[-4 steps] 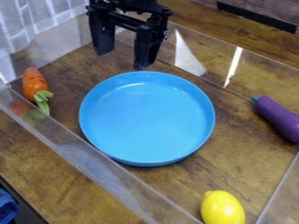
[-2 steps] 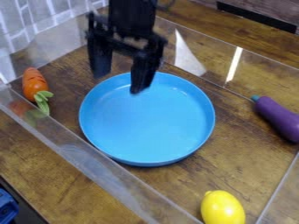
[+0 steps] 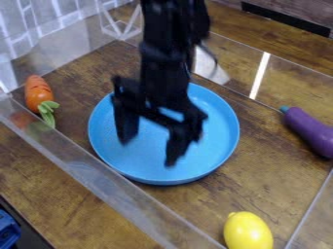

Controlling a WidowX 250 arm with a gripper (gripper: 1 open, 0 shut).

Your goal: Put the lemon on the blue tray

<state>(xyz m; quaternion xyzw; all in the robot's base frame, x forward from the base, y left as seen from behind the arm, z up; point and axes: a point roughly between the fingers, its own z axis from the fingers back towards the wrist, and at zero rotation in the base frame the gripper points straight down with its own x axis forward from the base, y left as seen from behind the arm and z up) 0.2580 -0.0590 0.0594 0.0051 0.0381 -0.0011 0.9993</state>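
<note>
Moments after hanging behind the far rim of the blue tray [image 3: 130, 160], the black gripper [image 3: 152, 138] had swung forward and down, toward the camera, and now stood over the middle of the dish, blurred by motion. Its two fingers [image 3: 128, 117] pointed down and were spread wide, with nothing between them. The lemon [image 3: 247, 232] lay on the wooden table [image 3: 78, 209] near the front edge of the picture, well apart from the tray and from the gripper. An orange carrot [image 3: 38, 93] with a green top rested at the left by a clear plastic wall [image 3: 92, 180], and a purple eggplant [image 3: 313, 129] lay at the right.
</note>
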